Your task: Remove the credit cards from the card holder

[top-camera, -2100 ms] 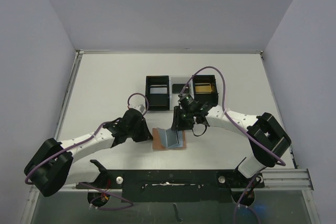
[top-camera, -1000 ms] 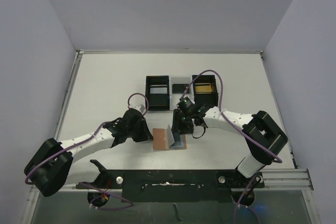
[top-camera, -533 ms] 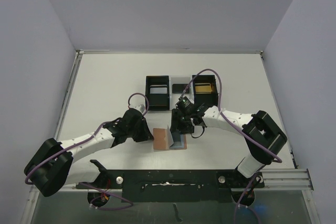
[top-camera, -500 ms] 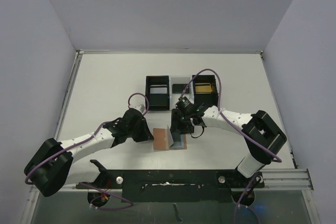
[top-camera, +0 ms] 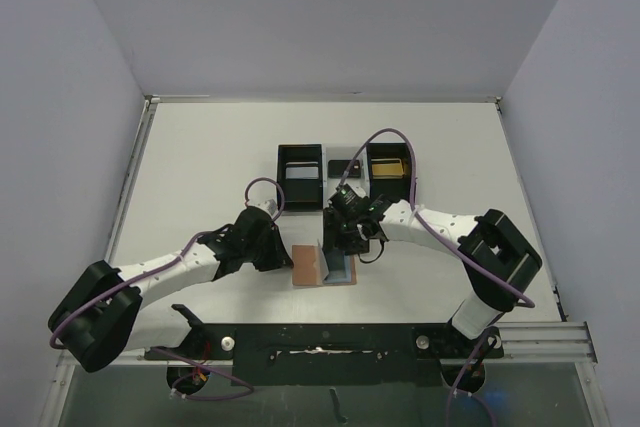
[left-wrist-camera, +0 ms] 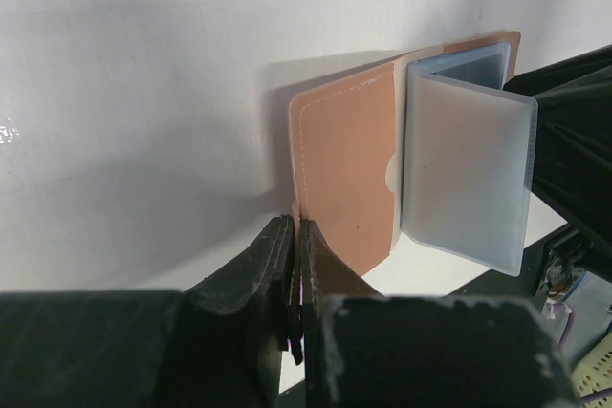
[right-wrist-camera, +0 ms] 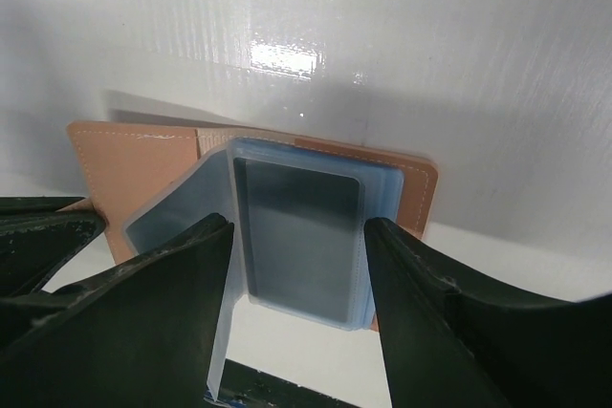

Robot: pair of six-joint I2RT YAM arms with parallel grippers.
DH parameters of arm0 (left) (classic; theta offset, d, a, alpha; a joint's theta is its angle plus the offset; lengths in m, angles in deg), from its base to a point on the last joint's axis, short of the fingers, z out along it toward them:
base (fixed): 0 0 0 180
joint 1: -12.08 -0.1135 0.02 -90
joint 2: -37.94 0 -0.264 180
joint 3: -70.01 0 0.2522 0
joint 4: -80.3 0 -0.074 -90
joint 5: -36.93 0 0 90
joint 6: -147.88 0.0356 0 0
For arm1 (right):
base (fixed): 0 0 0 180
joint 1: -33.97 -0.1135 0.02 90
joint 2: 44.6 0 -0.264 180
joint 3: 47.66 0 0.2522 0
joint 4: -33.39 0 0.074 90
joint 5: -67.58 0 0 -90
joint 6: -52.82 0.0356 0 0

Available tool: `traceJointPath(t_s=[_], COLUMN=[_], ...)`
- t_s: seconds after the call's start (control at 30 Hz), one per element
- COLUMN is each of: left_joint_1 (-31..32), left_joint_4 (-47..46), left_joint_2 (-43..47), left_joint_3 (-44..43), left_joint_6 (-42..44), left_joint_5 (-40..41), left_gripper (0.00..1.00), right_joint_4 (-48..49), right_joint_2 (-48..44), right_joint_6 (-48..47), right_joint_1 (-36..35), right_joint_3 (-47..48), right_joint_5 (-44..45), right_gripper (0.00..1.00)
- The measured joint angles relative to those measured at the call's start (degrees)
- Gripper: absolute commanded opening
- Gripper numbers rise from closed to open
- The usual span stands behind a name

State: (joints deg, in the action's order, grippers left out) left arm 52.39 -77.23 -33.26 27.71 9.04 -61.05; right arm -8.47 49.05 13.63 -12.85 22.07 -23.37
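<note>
Top external view, front row from the left: left gripper [top-camera: 287, 259], jaws pinched shut on the left edge of a small tan-brown leather bifold card holder [top-camera: 308, 267]. Holder lying open on white table [top-camera: 200, 167], just ahead of the arm bases. Tan leather face showing on its left half, pale stitching along the border (left wrist view).

Next right: translucent light-blue plastic pocket leaves [left-wrist-camera: 469, 174], standing up from the spine like book pages. Right wrist view: one leaf lying flat, darker grey rectangle [right-wrist-camera: 298, 236] behind its clear window; card or bare lining, cannot tell.

Right gripper [top-camera: 340, 245] over the leaves, jaws spread, one finger on each side of the flat leaf, gripping nothing.

Back row from the left: two black trays, white between them, well apart from the holder. Silver-grey thin rectangular card [top-camera: 300, 173] in left tray, black card [top-camera: 345, 166] in white middle, gold card [top-camera: 390, 166] in right tray.
</note>
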Motion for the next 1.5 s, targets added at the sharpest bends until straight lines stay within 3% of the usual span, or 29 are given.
traceJointPath(t_s=[0.43,0.63,0.87,1.17,1.5], left_joint_1=[0.0,0.0,0.0,0.0,0.0], left_joint_4=[-0.4,-0.5,-0.5,-0.5,-1.0], left_joint_2=[-0.7,-0.7,-0.8,-0.9,-0.9], left_joint_3=[0.0,0.0,0.0,0.0,0.0], left_joint_6=[0.0,0.0,0.0,0.0,0.0], left_joint_5=[-0.1,-0.2,-0.2,-0.3,-0.5], left_gripper=[0.04,0.04,0.04,0.04,0.04], right_joint_4=[-2.9,-2.7,-1.9,-2.2,-4.2], right_joint_2=[0.0,0.1,1.8,1.7,1.2], right_joint_6=[-0.7,-0.9,-0.9,-1.4,-2.0], right_joint_1=[-0.9,-1.2,-1.2,-1.2,-2.3], right_joint_3=[1.1,1.2,1.4,1.6,5.0], right_joint_5=[2.9,2.6,1.8,1.9,2.5], right_gripper=[0.60,0.52,0.52,0.37,0.38])
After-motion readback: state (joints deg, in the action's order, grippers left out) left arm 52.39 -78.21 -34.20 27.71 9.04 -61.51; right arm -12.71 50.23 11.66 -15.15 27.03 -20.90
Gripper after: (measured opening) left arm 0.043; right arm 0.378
